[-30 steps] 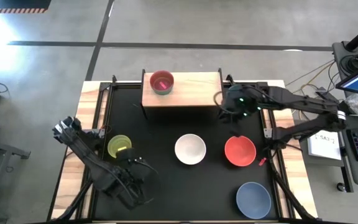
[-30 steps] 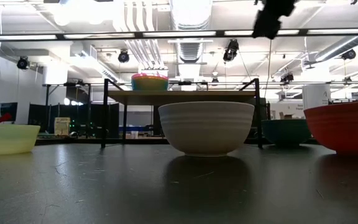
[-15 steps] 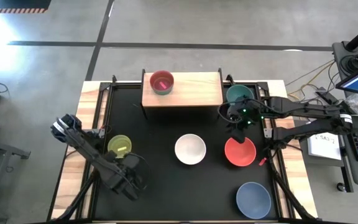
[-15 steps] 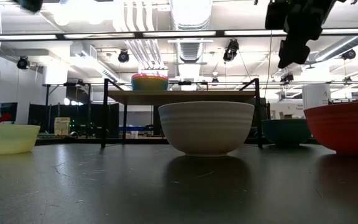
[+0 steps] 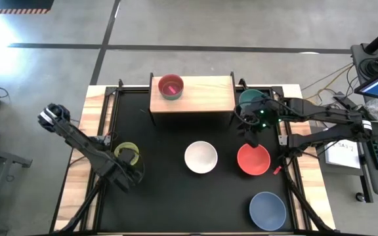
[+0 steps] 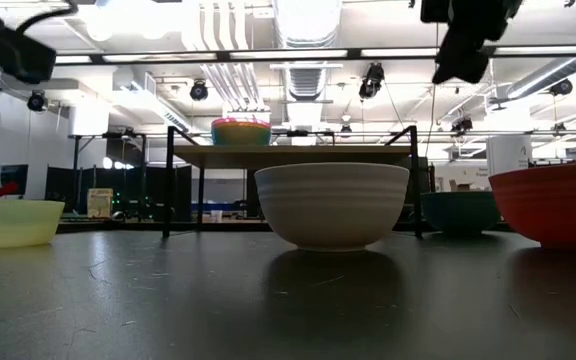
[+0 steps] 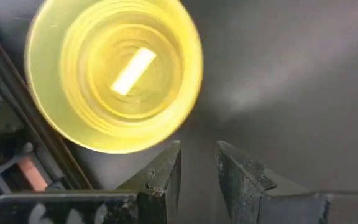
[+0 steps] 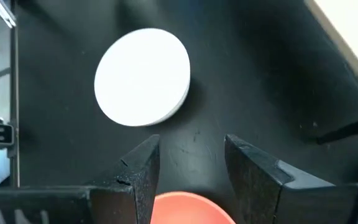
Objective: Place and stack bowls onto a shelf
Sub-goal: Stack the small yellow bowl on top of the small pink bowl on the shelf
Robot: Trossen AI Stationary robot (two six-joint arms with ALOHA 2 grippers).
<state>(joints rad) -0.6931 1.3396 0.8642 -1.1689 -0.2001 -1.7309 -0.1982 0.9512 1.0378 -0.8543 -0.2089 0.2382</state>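
Observation:
A yellow bowl [image 5: 126,152] sits on the black tabletop at the left. My left gripper [image 7: 197,168] hovers just beside it on the near side, pointing down, open and holding nothing. A white bowl [image 5: 201,157], a red bowl [image 5: 252,160] and a periwinkle-blue bowl [image 5: 267,210] rest on the table. A teal bowl [image 5: 251,97] stands right of the shelf [image 5: 202,95], which carries a small bowl stack [image 5: 170,86] at its left end. My right gripper [image 8: 191,165] hangs open in the air between the teal and red bowls.
Dark frame rails [image 5: 113,118] run along the table's left and right sides on wooden borders. A keyboard and papers [image 5: 346,151] lie off the table's right edge. Bare black tabletop [image 5: 176,203] lies at the near side, left of the periwinkle-blue bowl.
My left gripper has swung from the near-left part of the table toward the far and left edges and down, rolling at the wrist, and now stands next to the yellow bowl. My right gripper has drawn back from above the teal bowl toward the red bowl. No bowl has moved.

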